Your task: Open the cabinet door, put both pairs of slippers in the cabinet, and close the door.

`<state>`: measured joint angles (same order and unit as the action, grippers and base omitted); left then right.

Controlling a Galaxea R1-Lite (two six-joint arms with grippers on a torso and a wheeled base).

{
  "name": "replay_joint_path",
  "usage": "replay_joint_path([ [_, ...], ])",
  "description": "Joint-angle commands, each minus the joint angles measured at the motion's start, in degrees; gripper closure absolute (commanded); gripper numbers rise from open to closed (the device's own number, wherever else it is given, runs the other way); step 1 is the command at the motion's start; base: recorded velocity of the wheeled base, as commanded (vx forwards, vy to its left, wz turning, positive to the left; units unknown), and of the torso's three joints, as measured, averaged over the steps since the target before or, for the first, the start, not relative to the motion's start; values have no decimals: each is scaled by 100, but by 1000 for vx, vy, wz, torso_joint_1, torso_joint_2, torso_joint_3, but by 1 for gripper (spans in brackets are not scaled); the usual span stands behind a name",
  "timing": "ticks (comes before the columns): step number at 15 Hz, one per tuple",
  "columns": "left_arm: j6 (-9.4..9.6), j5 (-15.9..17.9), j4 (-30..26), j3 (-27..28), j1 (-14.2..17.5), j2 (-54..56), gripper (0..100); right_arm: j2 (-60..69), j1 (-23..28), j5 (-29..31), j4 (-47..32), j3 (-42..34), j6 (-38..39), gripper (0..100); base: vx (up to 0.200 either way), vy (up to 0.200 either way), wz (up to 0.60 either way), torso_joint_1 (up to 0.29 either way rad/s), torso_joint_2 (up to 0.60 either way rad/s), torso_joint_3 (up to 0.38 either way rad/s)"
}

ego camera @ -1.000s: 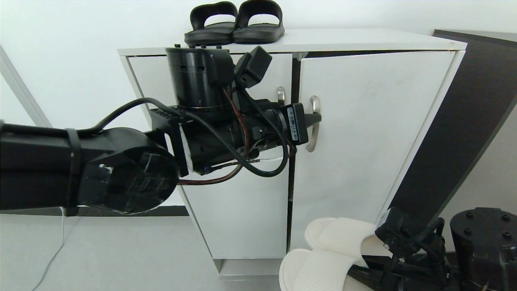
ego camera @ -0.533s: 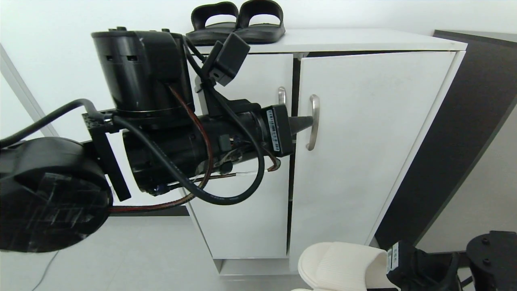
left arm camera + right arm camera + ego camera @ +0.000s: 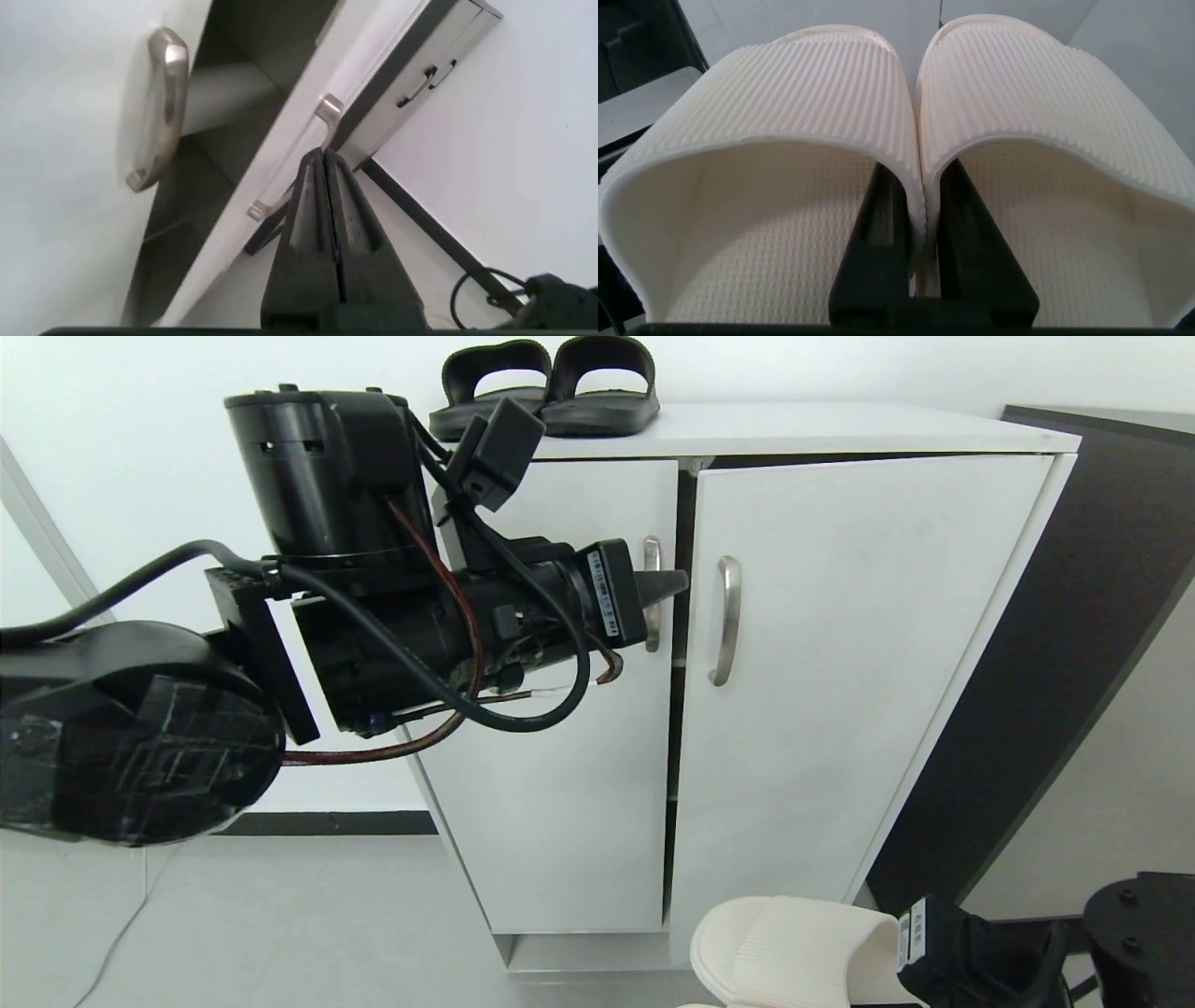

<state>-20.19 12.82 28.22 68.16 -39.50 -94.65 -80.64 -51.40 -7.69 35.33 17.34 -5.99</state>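
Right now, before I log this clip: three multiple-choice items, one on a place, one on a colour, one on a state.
1. Where is the black pair of slippers? A on the floor; B on top of the cabinet; C inside the cabinet.
2. What colour is the pair in the right gripper? A cream-white; B black; C blue.
3. What state is the left gripper in? A spread round a handle; B clamped on a slipper; C shut, holding nothing.
1 B: they sit on its top panel. 2 A: its fingers pinch two ribbed cream-white slippers. 3 C: its fingers meet with nothing between.
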Motion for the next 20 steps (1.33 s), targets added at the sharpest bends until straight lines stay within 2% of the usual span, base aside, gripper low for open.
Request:
replay_joint_path([
  [1,-3,1,-1,128,83,-194,100,-4,-2,5,0,7,-8,100,0,0,0,0,0,0],
  [5,-3,1,-10,339,250,-432,100,-4,-2,5,0,-20,-8,100,0,0,0,0,0,0],
  [10,-12,-8,-141,725,250,-687,100,-13,-2,-13,0,-46,-87,100,0,0,0,0,0,0],
  [13,-12,1,-449,1077,241,-871,100,-4,-11,-13,0,-55,-87,100,0,0,0,0,0,0],
  [20,-12,1,-423,1393,223,-1240,100,-75,-90,-31,0,-55,-69,100,0,0,0,0,0,0],
])
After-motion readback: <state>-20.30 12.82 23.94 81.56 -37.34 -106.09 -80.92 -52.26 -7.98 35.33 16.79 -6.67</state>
